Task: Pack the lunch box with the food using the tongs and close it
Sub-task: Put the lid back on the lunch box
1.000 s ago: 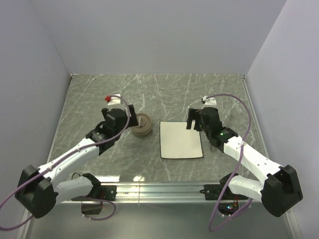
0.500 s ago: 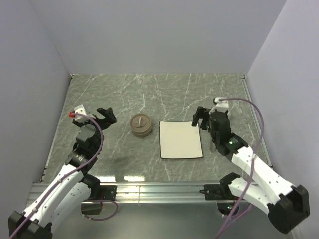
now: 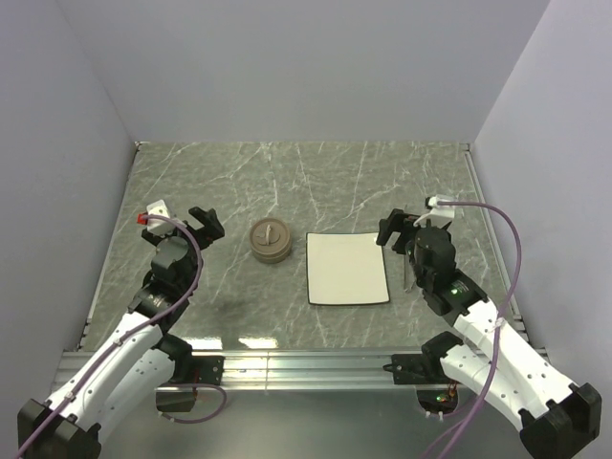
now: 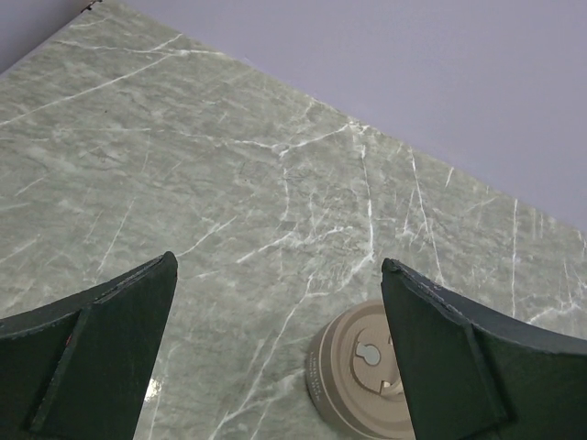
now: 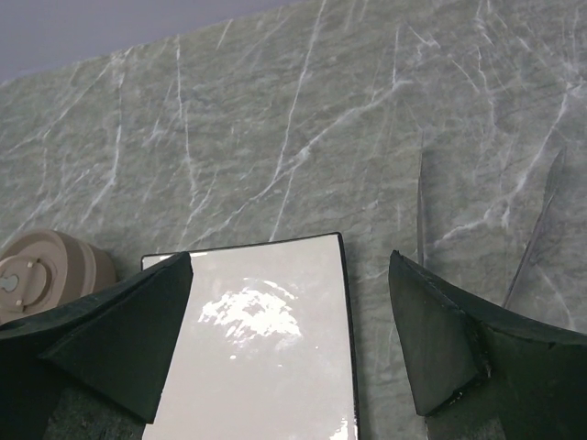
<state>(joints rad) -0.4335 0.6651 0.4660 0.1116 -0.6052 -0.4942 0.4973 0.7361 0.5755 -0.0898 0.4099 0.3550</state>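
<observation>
The lunch box (image 3: 270,239) stands shut on the marble table, its brownish disc lid with the small centre handle on top; it also shows in the left wrist view (image 4: 367,376) and the right wrist view (image 5: 46,266). No food shows in any view. The tongs (image 5: 420,206) lie on the table to the right of the plate, partly under my right arm (image 3: 408,273). My left gripper (image 3: 206,222) (image 4: 280,266) hangs open and empty to the left of the lunch box. My right gripper (image 3: 397,229) (image 5: 290,261) is open and empty over the plate's right edge.
A white square plate (image 3: 347,269) (image 5: 257,348) lies bare between the lunch box and my right arm. Grey walls enclose the table on three sides. A metal rail (image 3: 306,363) runs along the near edge by the arm bases.
My left arm has pulled away from the lunch box to the left and stayed open. My right arm has drawn back to the right and nearer, its jaws widening slightly.
</observation>
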